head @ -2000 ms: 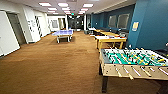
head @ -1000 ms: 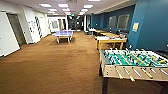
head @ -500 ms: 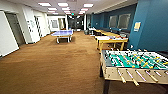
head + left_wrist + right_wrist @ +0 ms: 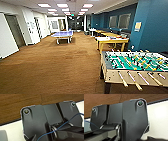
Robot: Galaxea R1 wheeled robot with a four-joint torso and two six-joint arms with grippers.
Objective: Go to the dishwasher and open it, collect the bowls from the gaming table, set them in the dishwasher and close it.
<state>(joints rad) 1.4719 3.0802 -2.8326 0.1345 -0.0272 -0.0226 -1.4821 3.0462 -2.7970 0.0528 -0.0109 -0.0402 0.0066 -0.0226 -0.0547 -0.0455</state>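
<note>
The gaming table [image 4: 111, 40], white-topped with light yellow-wood sides, stands along the blue right wall at mid-distance in the head view. The bowls are too small and blurred to make out on it. The dishwasher is out of view. Each wrist view looks past my own dark plate at brown carpet and a pale part of my base.
A green-field table-football table [image 4: 135, 66] with rods stands close at the front right. A blue table-tennis table [image 4: 62, 34] sits farther back, left of centre. More yellow-topped tables [image 4: 107, 33] line the right wall. White walls and doors [image 4: 15, 32] run along the left. Open brown carpet [image 4: 57, 65] stretches ahead.
The head view has barely shifted, with the table-football table a touch nearer and lower. Nothing in the room has moved.
</note>
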